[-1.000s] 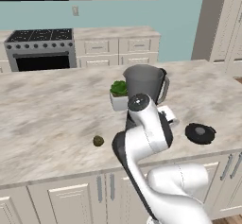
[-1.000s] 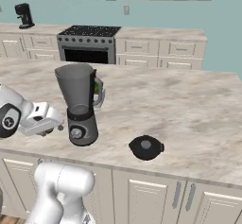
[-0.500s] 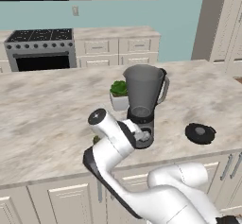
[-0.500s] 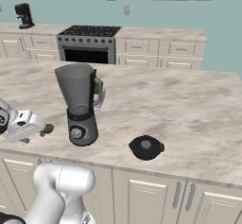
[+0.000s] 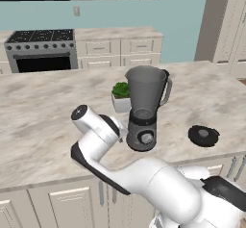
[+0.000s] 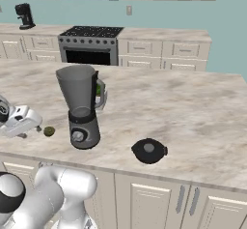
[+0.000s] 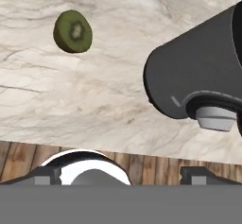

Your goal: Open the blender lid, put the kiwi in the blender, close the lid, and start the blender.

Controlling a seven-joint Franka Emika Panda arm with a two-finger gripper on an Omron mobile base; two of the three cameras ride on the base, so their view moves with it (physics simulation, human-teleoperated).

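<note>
The blender [image 5: 144, 110] stands mid-counter with its jar uncovered; its dark base [image 7: 196, 74] and silver dial [image 7: 215, 116] show at the right of the hand view. The black blender lid [image 6: 149, 150] lies flat on the counter right of the blender, also seen as a disc [image 5: 203, 135]. The kiwi [image 6: 48, 131] rests on the counter just left of the blender base and appears as a cut half [image 7: 73, 31] at upper left in the hand view. My gripper [image 7: 122, 176] hovers low over the counter's front edge, open and holding nothing, its hand [image 6: 20, 121] left of the kiwi.
A leafy plant in a white pot [image 5: 121, 96] stands behind the blender to its left. A stove [image 6: 89, 44] and cabinets line the far wall. The counter's front edge [image 7: 142, 164] lies close under the gripper, with wooden floor beyond it.
The arm has swung left and down, away from the blender, carrying the open gripper to the counter near the kiwi. Blender, lid and kiwi have not moved.
</note>
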